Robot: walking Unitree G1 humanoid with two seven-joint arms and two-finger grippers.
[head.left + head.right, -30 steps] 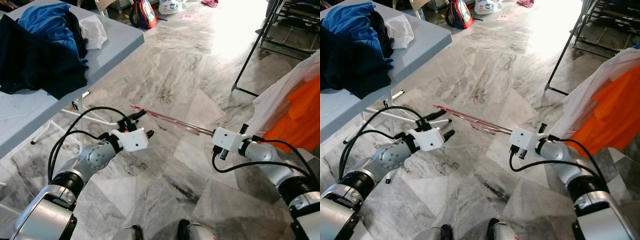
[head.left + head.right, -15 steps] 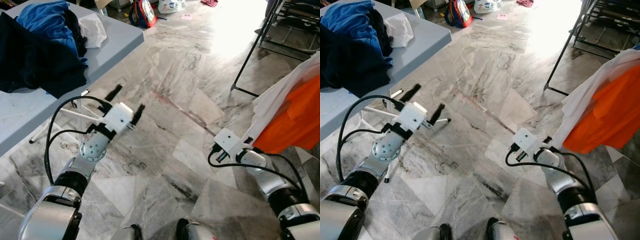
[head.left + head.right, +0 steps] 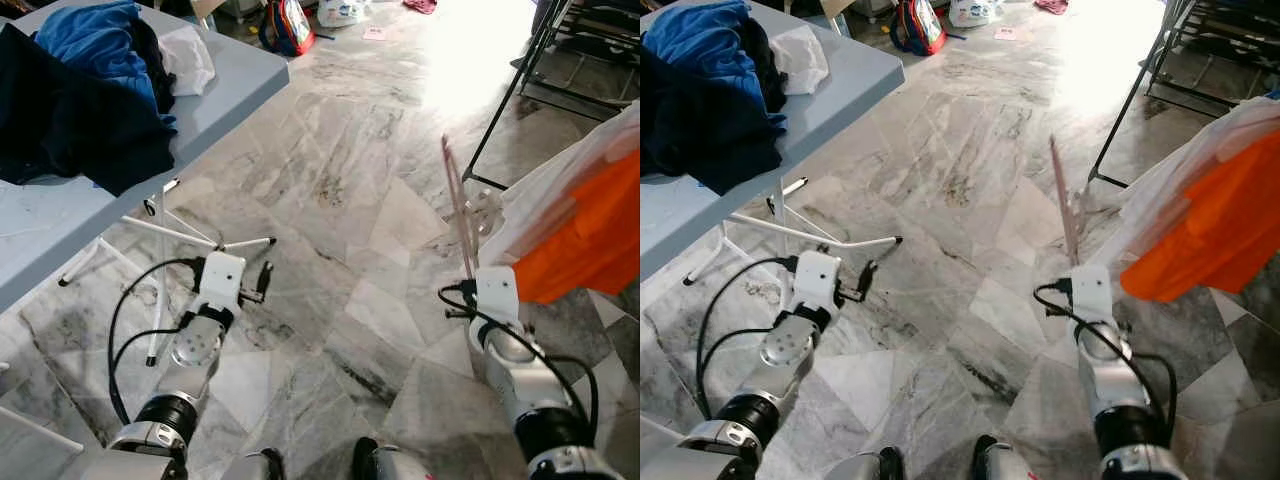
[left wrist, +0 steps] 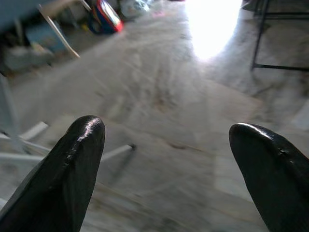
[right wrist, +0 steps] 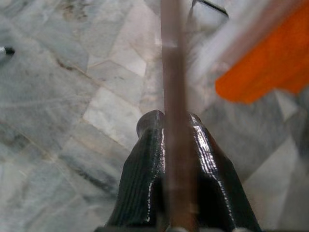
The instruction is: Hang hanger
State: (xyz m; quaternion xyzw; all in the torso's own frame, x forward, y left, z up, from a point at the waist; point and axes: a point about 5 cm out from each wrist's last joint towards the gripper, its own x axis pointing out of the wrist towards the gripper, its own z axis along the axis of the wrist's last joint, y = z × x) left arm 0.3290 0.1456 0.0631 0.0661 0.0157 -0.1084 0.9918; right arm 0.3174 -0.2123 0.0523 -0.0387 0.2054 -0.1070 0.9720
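Observation:
A thin pink translucent hanger (image 3: pixel 458 205) stands tilted up over the marble floor, its far end toward the hanging clothes. My right gripper (image 5: pixel 171 118) is shut on its lower end, and both black fingers (image 5: pixel 145 159) press against the pink bar (image 5: pixel 173 72). The right wrist housing (image 3: pixel 496 292) sits just below the hanger. My left gripper (image 4: pixel 169 159) is low at the left, near the table legs. It is open with nothing between its fingertips (image 4: pixel 79 145), and it points along the floor.
White and orange garments (image 3: pixel 585 215) hang at the right beside a black rack frame (image 3: pixel 500 105). A grey folding table (image 3: pixel 235 85) at the left carries a pile of dark and blue clothes (image 3: pixel 75 100). Its white legs (image 3: pixel 185 232) stand close to my left arm. A backpack (image 3: pixel 286 25) lies far back.
The hanger lay level between both grippers; now my right gripper has swung it upright toward the clothes. My left arm has drawn away from the hanger's end and dropped low.

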